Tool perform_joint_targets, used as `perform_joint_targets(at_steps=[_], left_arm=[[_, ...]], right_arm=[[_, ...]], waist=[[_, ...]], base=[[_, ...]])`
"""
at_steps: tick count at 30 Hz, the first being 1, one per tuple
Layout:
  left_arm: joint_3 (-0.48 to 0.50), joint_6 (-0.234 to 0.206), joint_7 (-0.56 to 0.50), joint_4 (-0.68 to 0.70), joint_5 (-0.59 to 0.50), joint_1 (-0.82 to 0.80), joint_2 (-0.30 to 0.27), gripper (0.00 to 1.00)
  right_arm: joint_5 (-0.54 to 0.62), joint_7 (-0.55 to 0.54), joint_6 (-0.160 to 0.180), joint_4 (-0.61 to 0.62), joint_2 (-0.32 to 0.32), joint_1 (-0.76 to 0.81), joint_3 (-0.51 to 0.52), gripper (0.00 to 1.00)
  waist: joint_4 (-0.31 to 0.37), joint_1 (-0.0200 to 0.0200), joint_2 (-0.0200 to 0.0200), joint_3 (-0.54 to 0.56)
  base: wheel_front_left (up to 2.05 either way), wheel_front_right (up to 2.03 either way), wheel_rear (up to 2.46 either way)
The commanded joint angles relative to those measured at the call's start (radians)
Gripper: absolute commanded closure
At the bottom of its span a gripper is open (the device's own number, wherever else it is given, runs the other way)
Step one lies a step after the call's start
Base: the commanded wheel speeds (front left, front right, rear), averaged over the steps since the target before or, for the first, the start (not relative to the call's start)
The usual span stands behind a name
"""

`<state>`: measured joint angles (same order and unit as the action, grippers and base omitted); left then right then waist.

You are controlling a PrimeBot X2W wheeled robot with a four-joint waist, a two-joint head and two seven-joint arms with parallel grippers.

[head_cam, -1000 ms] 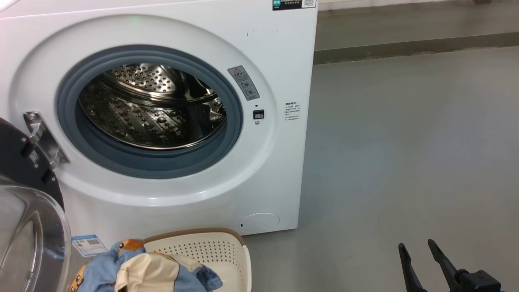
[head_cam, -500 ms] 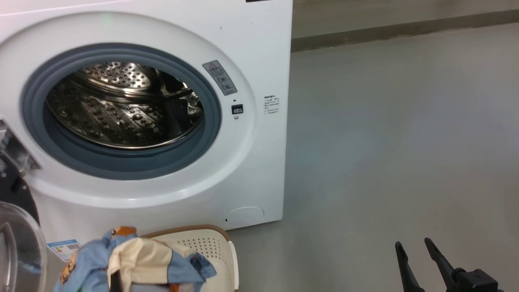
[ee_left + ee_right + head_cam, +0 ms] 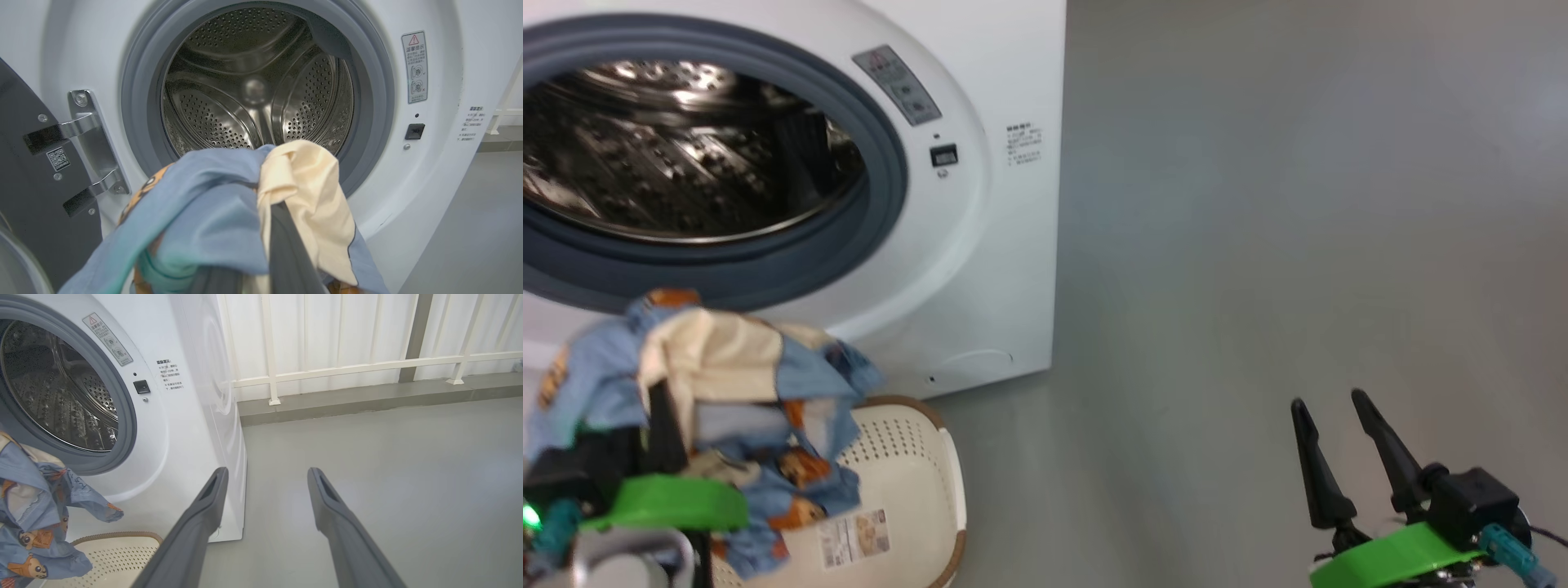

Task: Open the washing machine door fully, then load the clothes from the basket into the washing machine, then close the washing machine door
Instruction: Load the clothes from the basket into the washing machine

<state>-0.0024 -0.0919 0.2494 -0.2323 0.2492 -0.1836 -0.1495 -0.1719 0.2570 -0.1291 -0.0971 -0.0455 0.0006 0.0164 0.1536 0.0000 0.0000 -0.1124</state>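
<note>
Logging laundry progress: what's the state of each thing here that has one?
washing machine door, open
drum, empty
clothes, held up outside the drum
basket, visible part empty
left gripper, jaws shut on clothes
right gripper, jaws open, empty

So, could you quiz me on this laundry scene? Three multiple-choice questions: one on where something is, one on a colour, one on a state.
1. Where are the clothes?
A) inside the drum
B) hanging before the washing machine opening, above the basket
C) on top of the machine

2. What colour is the basket's rim?
A) green
B) brown
C) black

3. How do the right gripper jaws stand?
A) open and empty
B) shut on the clothes
C) shut on the basket

Answers:
1 B: the bundle hangs in front of the grey gasket, over the basket.
2 B: a brown woven-look band tops the cream wall.
3 A: its two dark fingers stand apart over the grey floor.
</note>
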Motion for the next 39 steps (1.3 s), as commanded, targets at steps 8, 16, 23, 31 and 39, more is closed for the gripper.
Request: perform_joint_targets(at_steps=[8, 16, 23, 31, 39], left_arm=[[0.062, 0.008, 0.008, -0.075, -0.019, -0.256, -0.124, 1.00], [0.071, 0.020, 0.010, -0.174, -0.048, -0.461, -0.223, 1.00], [0.047, 0.044, 0.012, -0.316, -0.093, -0.643, -0.301, 1.00], [0.019, 0.071, 0.012, -0.409, -0.134, -0.827, -0.374, 1.00], [0.022, 0.095, 0.012, -0.487, -0.140, -0.990, -0.445, 1.00]], right_arm=[[-0.077, 0.005, -0.002, 0.046, -0.005, -0.117, -0.092, 0.00], [-0.135, 0.005, -0.002, 0.052, -0.005, -0.177, -0.151, 0.00], [-0.166, 0.005, -0.002, 0.052, -0.005, -0.202, -0.197, 0.00], [-0.184, 0.005, -0.002, 0.060, -0.005, -0.217, -0.260, 0.00], [-0.190, 0.005, -0.002, 0.059, -0.005, -0.203, -0.317, 0.00]], waist=[[0.104, 0.0000, 0.0000, -0.222], [0.172, 0.0000, 0.0000, -0.345], [0.228, 0.0000, 0.0000, -0.418], [0.281, 0.0000, 0.0000, -0.495], [0.326, 0.0000, 0.0000, -0.550]], base=[[0.00, 0.00, 0.00], [0.00, 0.00, 0.00], [0.00, 0.00, 0.00], [0.00, 0.00, 0.00], [0.00, 0.00, 0.00]])
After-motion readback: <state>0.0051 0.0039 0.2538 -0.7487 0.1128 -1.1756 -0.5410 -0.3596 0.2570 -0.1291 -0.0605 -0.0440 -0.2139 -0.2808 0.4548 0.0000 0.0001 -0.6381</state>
